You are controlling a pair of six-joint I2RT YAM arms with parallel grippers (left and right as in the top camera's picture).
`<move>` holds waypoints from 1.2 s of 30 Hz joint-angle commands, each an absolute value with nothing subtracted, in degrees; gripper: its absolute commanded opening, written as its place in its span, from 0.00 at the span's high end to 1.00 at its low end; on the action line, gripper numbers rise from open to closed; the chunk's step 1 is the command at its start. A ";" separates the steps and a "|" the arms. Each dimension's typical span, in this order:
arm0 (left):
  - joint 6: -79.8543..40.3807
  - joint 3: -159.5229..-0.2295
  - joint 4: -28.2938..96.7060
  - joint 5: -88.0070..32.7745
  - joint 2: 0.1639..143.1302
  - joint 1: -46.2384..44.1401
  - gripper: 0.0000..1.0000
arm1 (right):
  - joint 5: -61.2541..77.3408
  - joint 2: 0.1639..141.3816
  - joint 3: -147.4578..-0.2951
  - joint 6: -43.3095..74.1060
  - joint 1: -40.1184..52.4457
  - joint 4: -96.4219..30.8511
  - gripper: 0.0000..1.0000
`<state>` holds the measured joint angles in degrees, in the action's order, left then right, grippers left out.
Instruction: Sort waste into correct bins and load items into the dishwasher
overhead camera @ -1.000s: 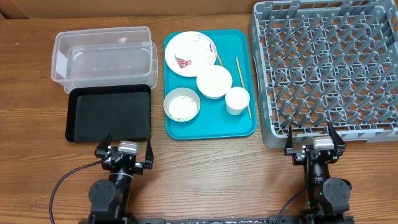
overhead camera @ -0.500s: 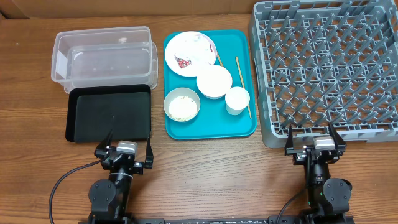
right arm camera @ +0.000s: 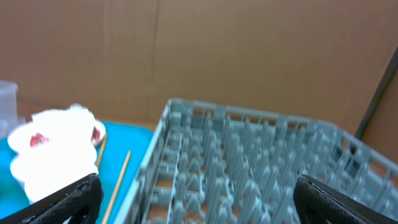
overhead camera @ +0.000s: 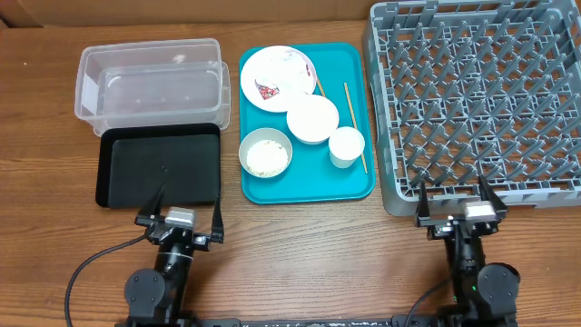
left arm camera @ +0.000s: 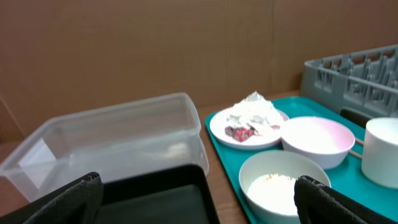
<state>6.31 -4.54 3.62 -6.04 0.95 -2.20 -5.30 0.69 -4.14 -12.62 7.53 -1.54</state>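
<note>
My left jaws are released, spread wide with nothing between them. They hang high over the desk, at the near edge of the shallow black tray (overhead camera: 162, 165). Both left fingertips (left arm camera: 62, 199) show at the bottom corners of my left wrist view. Behind the black tray, touching its far edge, stands the clear plastic tub (overhead camera: 154, 86).

To the right of both lies the teal tray (overhead camera: 309, 182), which carries everything to be sorted. At its far left corner sits the round white plate (overhead camera: 300, 62). On the plate are a crumpled white tissue (left arm camera: 255, 109) and some reddish scraps (left arm camera: 239, 132). Just in front of the plate is an empty white bowl (overhead camera: 312, 118). Nearer to me and further left is a second bowl (overhead camera: 243, 154) holding a heap of white rice (overhead camera: 265, 158). The small white cup (overhead camera: 346, 146) stands upright, right of the rice bowl. One wooden chopstick (overhead camera: 352, 118) lies lengthwise along the tray's right side, passing behind the cup. The other chopstick (overhead camera: 320, 87) peeks out between the plate and the empty bowl.

My right jaws are likewise released and grasp nothing. Their fingertips (overhead camera: 422, 198) are parted, just at the near rim of the grey dish rack (overhead camera: 472, 100). The rack fills the right end of the desk, its rows of pegs upright and no dishes on them.
</note>
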 commanded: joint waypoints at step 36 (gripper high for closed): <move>5.61 -45.60 17.08 -10.13 35.11 -1.89 0.00 | -0.75 15.42 -33.19 -11.97 7.66 -9.98 0.00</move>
<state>6.11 -37.43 15.07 -9.04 28.84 -2.20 -2.98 11.62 -28.36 -12.25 7.53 -8.93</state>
